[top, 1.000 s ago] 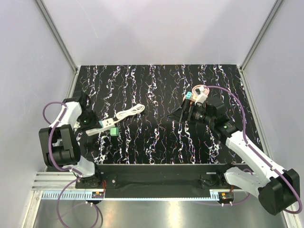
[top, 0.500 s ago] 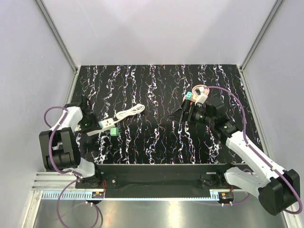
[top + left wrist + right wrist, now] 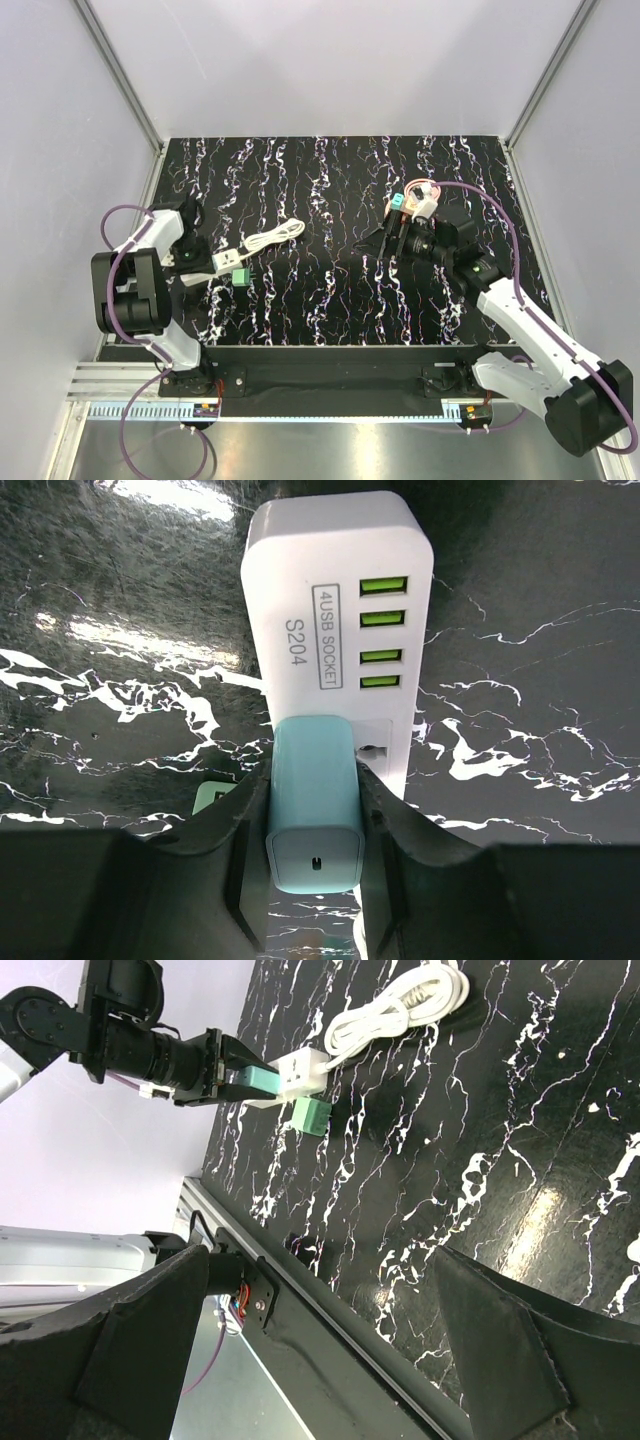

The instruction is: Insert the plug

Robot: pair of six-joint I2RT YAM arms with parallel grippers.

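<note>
The teal plug (image 3: 313, 810) is clamped between my left gripper's (image 3: 312, 792) fingers, standing against the face of the white power strip (image 3: 340, 600), just below its green USB slots. Whether its prongs are seated in the socket I cannot tell. In the top view the left gripper (image 3: 192, 260) is at the strip's (image 3: 222, 260) left end. The right wrist view also shows the plug (image 3: 252, 1081) and the strip (image 3: 303, 1068). My right gripper (image 3: 382, 238) is open and empty, held above the table's middle right.
A brighter green cube (image 3: 241, 275) lies just in front of the strip. The strip's coiled white cable (image 3: 276, 237) runs toward the back right. The black marbled table (image 3: 330, 300) has walls to the left, right and back.
The left arm's links have swung back and upright while its gripper stays at the strip's end with the plug. The right arm has barely moved.
</note>
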